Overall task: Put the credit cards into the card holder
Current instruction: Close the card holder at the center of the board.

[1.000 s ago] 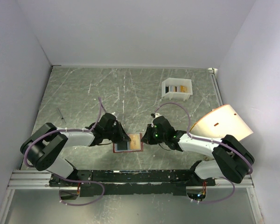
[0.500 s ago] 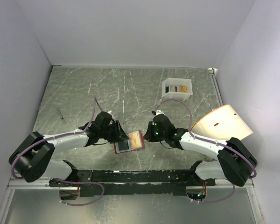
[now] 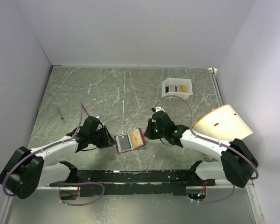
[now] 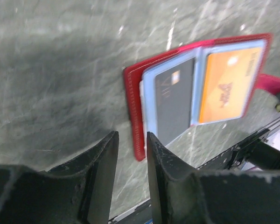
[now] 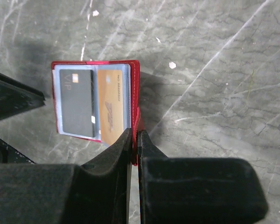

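The grey desk (image 3: 107,93) carries a white box (image 3: 177,87) near its far right corner, well apart from the red wallet (image 5: 134,84), which is open and face up by the middle of the near edge. The right pincer (image 5: 134,135) is clenched on the wallet's right red edge, while the left pincer (image 4: 131,137) is released, nothing between its jaws, just beside the wallet's left edge. A dark card (image 5: 76,101) and an orange card (image 5: 111,105) sit side by side in the wallet's pale blue pockets.
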{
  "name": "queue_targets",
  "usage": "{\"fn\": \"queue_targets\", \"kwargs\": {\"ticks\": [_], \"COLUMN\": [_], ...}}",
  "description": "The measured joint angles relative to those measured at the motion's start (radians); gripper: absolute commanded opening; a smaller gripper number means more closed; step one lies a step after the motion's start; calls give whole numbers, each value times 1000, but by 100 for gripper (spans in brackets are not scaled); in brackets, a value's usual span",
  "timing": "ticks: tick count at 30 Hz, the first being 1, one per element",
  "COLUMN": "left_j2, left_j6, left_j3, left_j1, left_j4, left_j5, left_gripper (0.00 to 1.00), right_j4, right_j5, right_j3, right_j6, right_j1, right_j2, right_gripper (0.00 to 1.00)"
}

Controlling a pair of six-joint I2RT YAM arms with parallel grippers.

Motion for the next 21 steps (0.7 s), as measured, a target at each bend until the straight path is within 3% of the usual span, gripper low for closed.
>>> {"fn": "queue_targets", "kwargs": {"ticks": [2,6,21], "left_j2": [16,69,245], "left_j6": [1,-1,-131], "left_j3": [-25,-35,-102], "left_j1": [0,0,2], "left_j4": [9,66,457], "left_j5": [21,81,283], "left_gripper": [39,48,51], "right_j4": [-12,-18,-6], "right_j5": [2,0,-26], "right_j3": [14,37,39], "right_j6": [-2,-5,11], "right_j1": [0,0,0], "right_j2": [-10,-22,-30], "right_gripper": [0,0,0]}}
